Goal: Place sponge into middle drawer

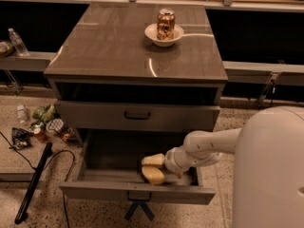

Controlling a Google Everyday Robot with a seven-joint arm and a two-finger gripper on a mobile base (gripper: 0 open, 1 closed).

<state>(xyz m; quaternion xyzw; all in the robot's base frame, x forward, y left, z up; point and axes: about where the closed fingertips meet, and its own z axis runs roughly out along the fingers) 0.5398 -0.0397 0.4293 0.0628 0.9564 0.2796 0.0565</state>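
Observation:
The middle drawer [95, 190] is pulled out at the bottom of the grey cabinet, with its dark handle at the front centre. The pale yellow sponge [153, 175] lies on the drawer floor, just behind the front wall and right of centre. My gripper [159, 165] reaches into the drawer from the right, on the white arm. It is right above the sponge and open. One pale finger [153, 159] shows just over the sponge.
The like grey drawer [137, 115] above is shut. A white bowl with a can [165, 30] stands on the cabinet top. Bottles and litter [42, 127] and a black cable and rod [33, 182] lie on the floor at the left. My white body [270, 170] fills the lower right.

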